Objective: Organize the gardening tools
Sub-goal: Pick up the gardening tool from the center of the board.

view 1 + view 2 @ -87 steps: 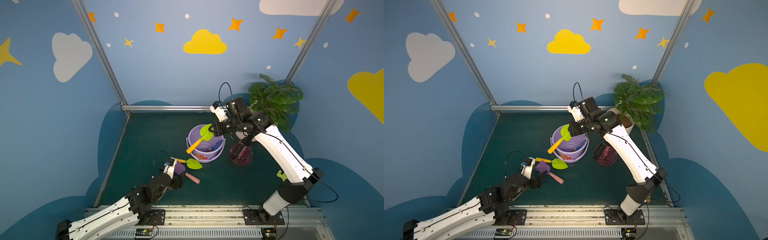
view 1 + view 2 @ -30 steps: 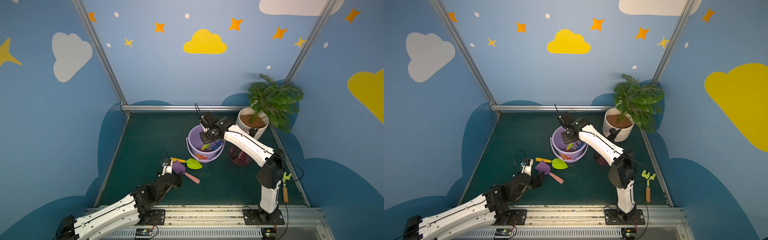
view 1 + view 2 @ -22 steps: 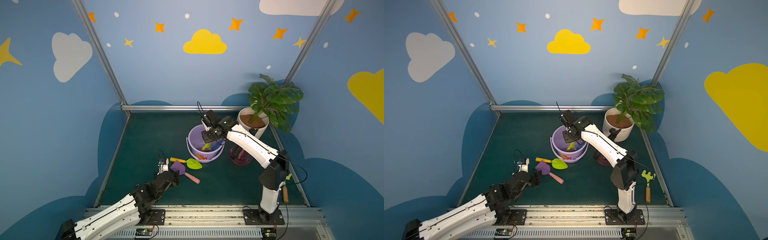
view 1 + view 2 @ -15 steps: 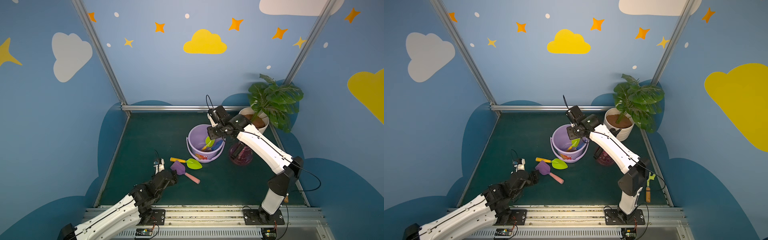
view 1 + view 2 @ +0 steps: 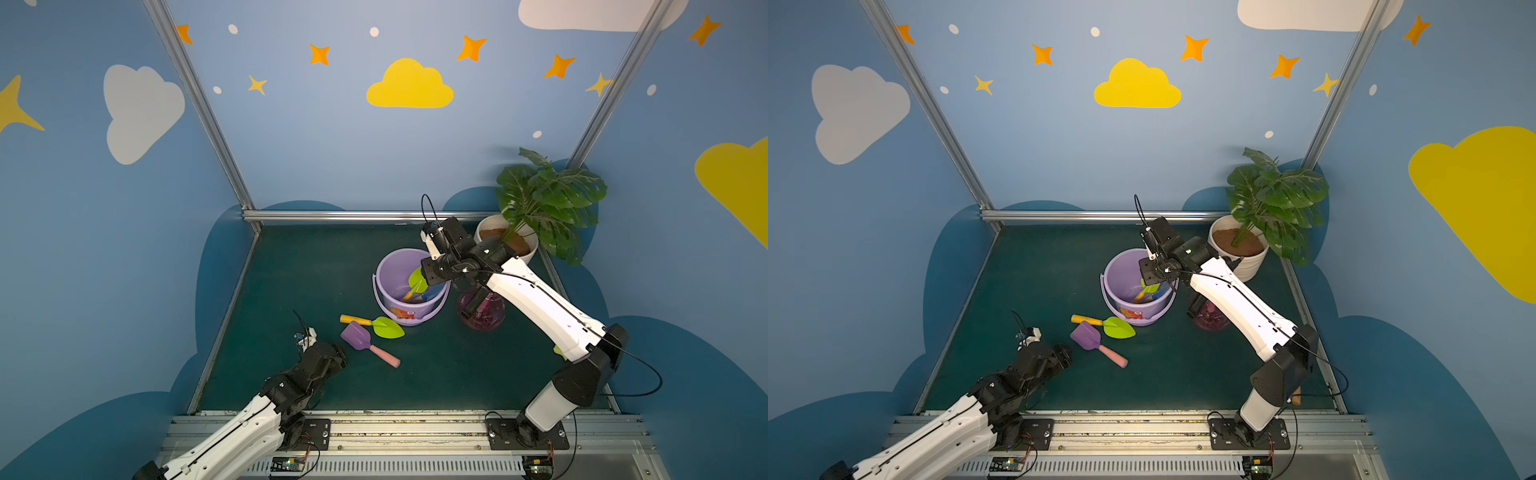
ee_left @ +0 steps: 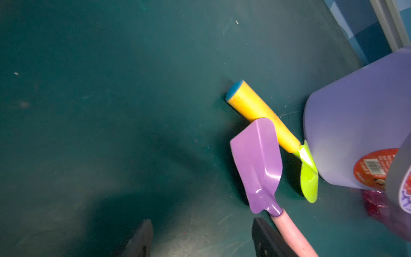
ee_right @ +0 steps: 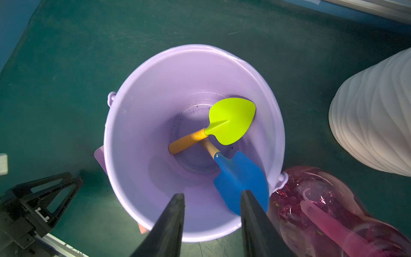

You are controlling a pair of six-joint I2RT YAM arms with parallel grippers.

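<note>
Inside the lilac bucket [image 7: 124, 124] — one lime-green trowel [image 7: 232, 121] and the blue trowel [image 7: 240, 175], handles crossed. Right gripper [image 7: 212, 193] over it, jaws apart, empty. On the mat beside the bucket: second lime-green trowel [image 5: 388, 327] and purple trowel [image 5: 356, 334]. Left gripper [image 6: 201, 220] is just beside its pink handle — jaws wide, empty. Spray bottle [image 5: 482, 316] stands at the bucket's other side.

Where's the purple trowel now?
In a top view, the purple trowel lies on the mat between the left gripper and lilac bucket, beside a lime-green trowel.

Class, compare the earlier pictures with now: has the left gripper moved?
Yes. The left gripper has backed away from the purple trowel, toward the front rail. The trowel itself lies where it was.
</note>
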